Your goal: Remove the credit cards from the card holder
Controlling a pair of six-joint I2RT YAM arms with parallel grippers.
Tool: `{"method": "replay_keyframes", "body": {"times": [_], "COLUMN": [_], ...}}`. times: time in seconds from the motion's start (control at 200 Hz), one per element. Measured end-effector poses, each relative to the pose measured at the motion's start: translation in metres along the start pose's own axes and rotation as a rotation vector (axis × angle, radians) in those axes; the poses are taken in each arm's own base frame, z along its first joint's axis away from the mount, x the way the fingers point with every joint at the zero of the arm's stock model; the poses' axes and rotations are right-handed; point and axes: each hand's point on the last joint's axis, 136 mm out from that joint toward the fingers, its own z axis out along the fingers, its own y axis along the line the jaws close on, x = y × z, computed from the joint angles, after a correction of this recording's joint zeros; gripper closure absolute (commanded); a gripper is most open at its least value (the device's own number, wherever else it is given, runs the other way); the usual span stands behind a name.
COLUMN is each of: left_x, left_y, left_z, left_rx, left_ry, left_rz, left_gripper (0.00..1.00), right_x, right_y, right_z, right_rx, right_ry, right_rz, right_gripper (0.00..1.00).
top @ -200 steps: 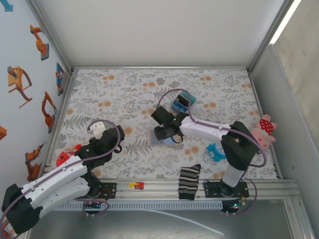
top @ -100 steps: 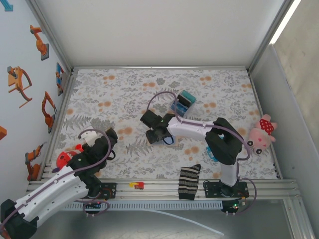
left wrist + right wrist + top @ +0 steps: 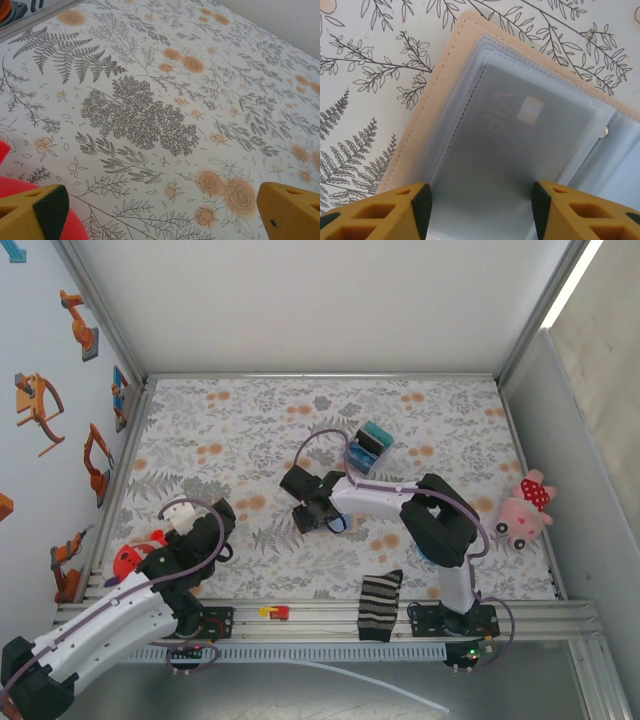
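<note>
The card holder (image 3: 427, 107) lies open on the flowered table, its tan stitched edge on the left and clear sleeves over a light blue inside. A grey credit card (image 3: 510, 135) marked VIP, with a pale chip, sits in the top sleeve. My right gripper (image 3: 479, 200) points straight down over it, open, one yellow finger on each side of that sleeve. In the top view the right gripper (image 3: 310, 512) covers the holder at mid-table. My left gripper (image 3: 162, 207) is open over bare cloth, near the table's left front (image 3: 205, 515).
A blue, teal and black block (image 3: 368, 443) stands behind the right gripper. A striped sock (image 3: 379, 604) hangs over the front edge and a pink plush (image 3: 525, 508) lies at the right wall. A red toy (image 3: 127, 558) lies beside the left arm, its red edge (image 3: 10, 195) by the left finger.
The right gripper slid left and now covers the card holder, with its jaws a little wider. The left arm drew back toward the near left corner.
</note>
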Motion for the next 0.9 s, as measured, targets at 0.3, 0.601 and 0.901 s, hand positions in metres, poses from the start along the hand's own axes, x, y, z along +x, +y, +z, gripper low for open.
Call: {"method": "replay_keyframes", "body": {"times": [0.3, 0.601, 0.901], "left_x": [0.006, 0.009, 0.002], "left_y": [0.001, 0.001, -0.012], "left_z": [0.004, 0.005, 0.004], "left_rx": [-0.025, -0.039, -0.039], "left_ry": [0.016, 0.030, 0.046], "left_rz": [0.034, 0.056, 0.076], "left_gripper": [0.03, 0.03, 0.03], "right_x": [-0.002, -0.003, -0.003], "right_y": [0.002, 0.002, 0.000], "right_z": [0.001, 0.001, 0.000], "right_rx": [-0.009, -0.012, -0.012], "right_ry": [-0.008, -0.018, -0.029], "right_rz": [0.001, 0.002, 0.001], "right_gripper": [0.52, 0.64, 0.82]}}
